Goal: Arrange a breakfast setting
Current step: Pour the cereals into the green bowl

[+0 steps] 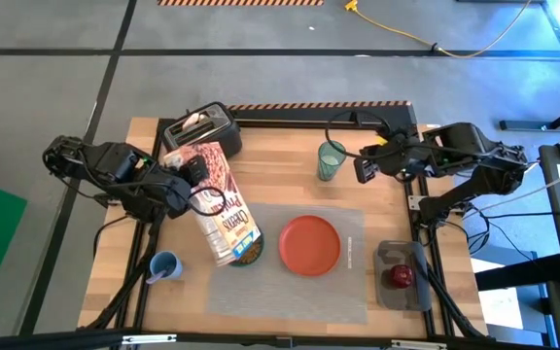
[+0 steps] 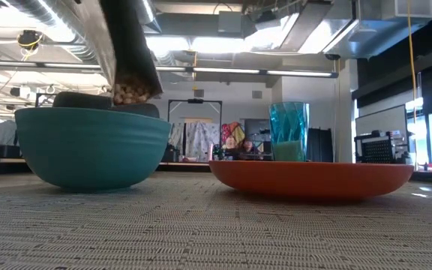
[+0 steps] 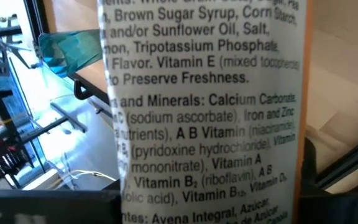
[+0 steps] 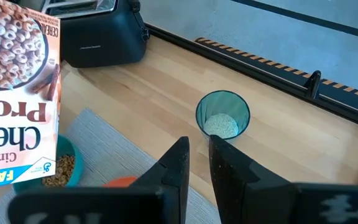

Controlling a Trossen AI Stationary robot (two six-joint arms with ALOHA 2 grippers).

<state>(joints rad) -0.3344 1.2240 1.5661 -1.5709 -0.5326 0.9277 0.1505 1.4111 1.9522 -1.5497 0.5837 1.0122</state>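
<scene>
My left gripper (image 1: pixel 189 185) is shut on the orange cereal box (image 1: pixel 224 206). The box is tipped with its open end (image 2: pixel 132 84) down over the teal bowl (image 2: pixel 88 146). Cereal shows in the opening and in the bowl (image 4: pixel 61 169). The bowl and the orange-red plate (image 1: pixel 310 244) rest on the grey placemat (image 1: pixel 290 282). The green glass (image 1: pixel 331 160) stands on the wood past the mat's far edge. My right gripper (image 4: pixel 197 158) hovers near the glass on its right side, shut, with only a slit between the fingers, and touches nothing. The red apple (image 1: pixel 400 277) lies at the right edge. My left gripper holds the cereal box near its raised closed end (image 1: pixel 202 177), coming from the table's left side. The box is lifted clear and slants down toward the bowl, with its side panel (image 3: pixel 204 124) filling the wrist view. The box hides the fingers themselves.
The black toaster (image 1: pixel 202 129) stands at the far left with a toast slice (image 1: pixel 194 121) in its slot. A blue cup (image 1: pixel 165 265) holding a slim pale utensil stands left of the mat. The apple lies on a grey tray (image 1: pixel 403 292). A black frame rail (image 4: pixel 278 65) runs along the far edge.
</scene>
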